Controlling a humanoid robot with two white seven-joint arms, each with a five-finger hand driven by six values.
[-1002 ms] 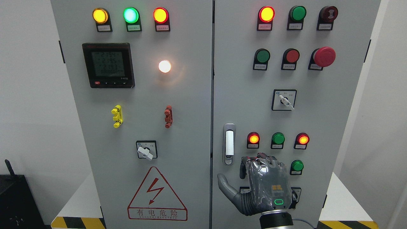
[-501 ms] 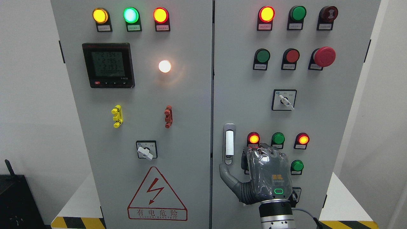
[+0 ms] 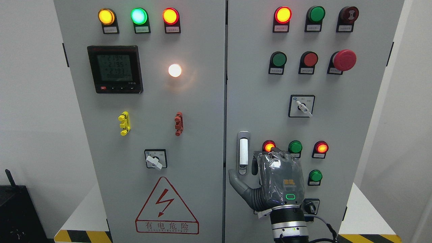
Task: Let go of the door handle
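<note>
The door handle [image 3: 243, 152] is a slim silver and white lever set upright in a recess at the left edge of the grey right cabinet door [image 3: 354, 135]. My right hand [image 3: 266, 175] rises from the bottom edge, back toward the camera, just right of and below the handle. Its fingers [image 3: 253, 167] are curled toward the panel and its thumb [image 3: 236, 184] sticks out to the left under the handle's lower end. Nothing is in the hand, and a narrow gap shows between it and the handle. The left arm is out of view.
Lit red lamps [image 3: 269, 146], a green button [image 3: 295, 147] and another green button [image 3: 315, 176] sit close around the hand. A rotary switch [image 3: 310, 206] is partly hidden behind the wrist. The left door [image 3: 202, 152] carries a meter, lamps and a warning triangle [image 3: 165, 206].
My right hand has risen and drifted left, coming from below the buttons to right beside the handle's lower end. More of the wrist now shows. The handle and doors have not moved.
</note>
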